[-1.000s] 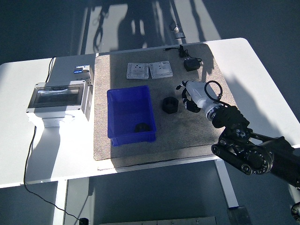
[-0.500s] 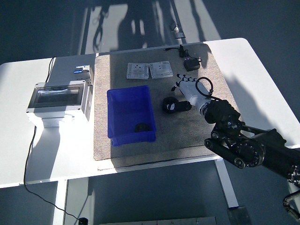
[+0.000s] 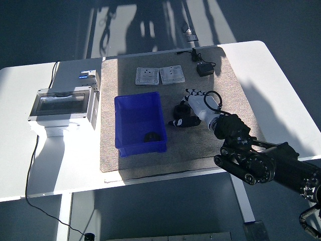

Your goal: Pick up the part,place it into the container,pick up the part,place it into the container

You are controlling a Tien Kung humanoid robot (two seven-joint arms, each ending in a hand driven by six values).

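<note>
Robot hand [image 3: 186, 111] of mine, the right one, reaches with open fingers for the black hexagonal nut-like part [image 3: 181, 113] on the grey mat, so I can carry it left to the blue plastic container [image 3: 139, 122], where another dark part [image 3: 150, 136] lies.

Right hand [image 3: 188, 108] is down on the black part [image 3: 179, 110] on the tan mat [image 3: 210, 135], fingers open around it, just right of the blue container [image 3: 139, 123]. Another black part [image 3: 150, 136] sits inside the bin, near its front wall
</note>
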